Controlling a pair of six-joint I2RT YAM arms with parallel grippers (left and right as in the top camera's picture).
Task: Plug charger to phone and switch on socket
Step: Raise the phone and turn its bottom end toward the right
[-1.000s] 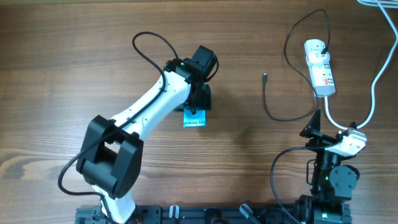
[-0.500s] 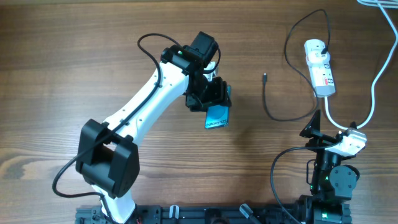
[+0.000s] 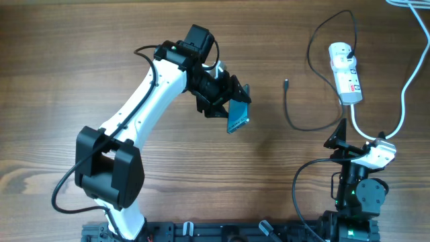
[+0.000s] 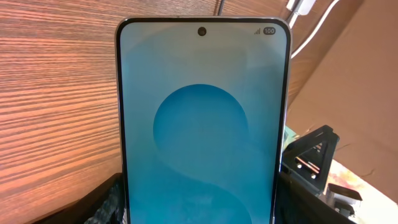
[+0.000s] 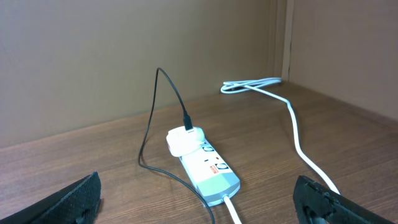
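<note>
My left gripper (image 3: pixel 230 102) is shut on the phone (image 3: pixel 238 116), holding it lifted and tilted above the table's middle. In the left wrist view the cyan screen (image 4: pixel 202 124) fills the frame between my two fingers (image 4: pixel 99 202). The charger, a thin black cable (image 3: pixel 290 114), lies at right with its plug tip (image 3: pixel 285 84) free on the table. The socket, a white power strip (image 3: pixel 345 73), lies at the far right with a plug in it; it also shows in the right wrist view (image 5: pixel 202 164). My right gripper (image 3: pixel 349 144) is open and empty near the front right.
A thick white cable (image 3: pixel 406 87) trails from the power strip along the right edge; it also shows in the right wrist view (image 5: pixel 298 137). A brown wall (image 5: pixel 124 56) stands behind the strip.
My left gripper has lifted the phone off the table, carried it right and tilted it on edge. The right arm has not moved.
</note>
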